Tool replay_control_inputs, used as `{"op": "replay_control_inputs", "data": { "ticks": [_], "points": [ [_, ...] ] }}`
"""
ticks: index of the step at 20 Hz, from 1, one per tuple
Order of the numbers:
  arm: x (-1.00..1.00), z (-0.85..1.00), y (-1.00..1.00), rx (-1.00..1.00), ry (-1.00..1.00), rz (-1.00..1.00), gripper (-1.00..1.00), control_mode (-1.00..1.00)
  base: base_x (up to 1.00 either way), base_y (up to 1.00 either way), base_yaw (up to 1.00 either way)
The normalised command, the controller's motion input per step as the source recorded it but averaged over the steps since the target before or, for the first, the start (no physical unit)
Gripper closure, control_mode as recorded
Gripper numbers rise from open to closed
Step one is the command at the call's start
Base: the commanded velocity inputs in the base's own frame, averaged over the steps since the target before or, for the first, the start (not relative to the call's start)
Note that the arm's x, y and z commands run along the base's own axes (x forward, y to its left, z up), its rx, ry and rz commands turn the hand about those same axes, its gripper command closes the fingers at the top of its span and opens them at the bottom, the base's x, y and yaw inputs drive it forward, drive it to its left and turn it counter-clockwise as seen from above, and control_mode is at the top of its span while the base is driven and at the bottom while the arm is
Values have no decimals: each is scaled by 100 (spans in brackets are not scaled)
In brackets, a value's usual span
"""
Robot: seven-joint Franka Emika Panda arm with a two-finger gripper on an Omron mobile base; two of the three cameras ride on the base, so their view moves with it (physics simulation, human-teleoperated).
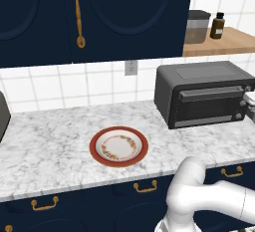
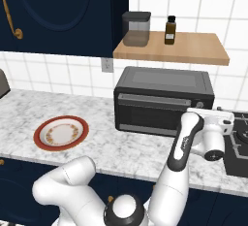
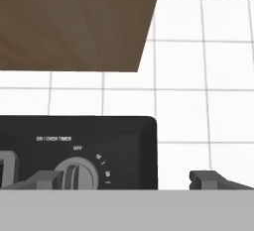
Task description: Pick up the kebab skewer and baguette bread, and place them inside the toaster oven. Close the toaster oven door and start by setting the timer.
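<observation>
Pincer (image 3: 126, 178) spread wide, nothing between its tips; both dark tips rise at bottom of hand view, left one just in front of the timer knob (image 3: 75, 174), right one out past the oven's rt edge against white wall tile. No contact w/ knob that I can tell.

Arm pose: in rt base view the white arm climbs from lower left, elbow bent low, forearm reaching up and rt so the hand sits level at the rt end of the toaster oven (image 2: 163, 99), by its control side. In left base view only the elbow at bottom and a bit of the hand at rt edge show.

Toaster oven stands on the marble surface (image 1: 50, 136) against the tiled wall, under a wooden shelf (image 2: 193, 48). Toaster oven door (image 2: 150, 111) is shut, bar handle along its top; inside too dark to make out, so skewer and bread can't be seen. Plate (image 1: 118, 146), red rim, floral centre, lies well left of the oven w/ nothing on it.

Shelf carries a grey canister (image 2: 136, 27) and a brown bottle (image 2: 170, 30). Knob lower half cut off in hand view; label reads "OFF" above it.
</observation>
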Motion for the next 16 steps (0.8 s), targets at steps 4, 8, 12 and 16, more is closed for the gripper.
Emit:
{"op": "replay_control_inputs", "data": {
  "ticks": [4, 8, 12, 16],
  "points": [
    [0, 0, 0, 0, -1, -3, -100, -100, 0, 0, 0],
    [0, 0, 0, 0, 0, 0, -100, -100, 0, 0, 0],
    [-2, 0, 0, 0, 0, 0, -100, -100, 0, 0, 0],
    [8, -1, 0, 0, 0, 0, -100, -100, 0, 0, 0]
  ]
}}
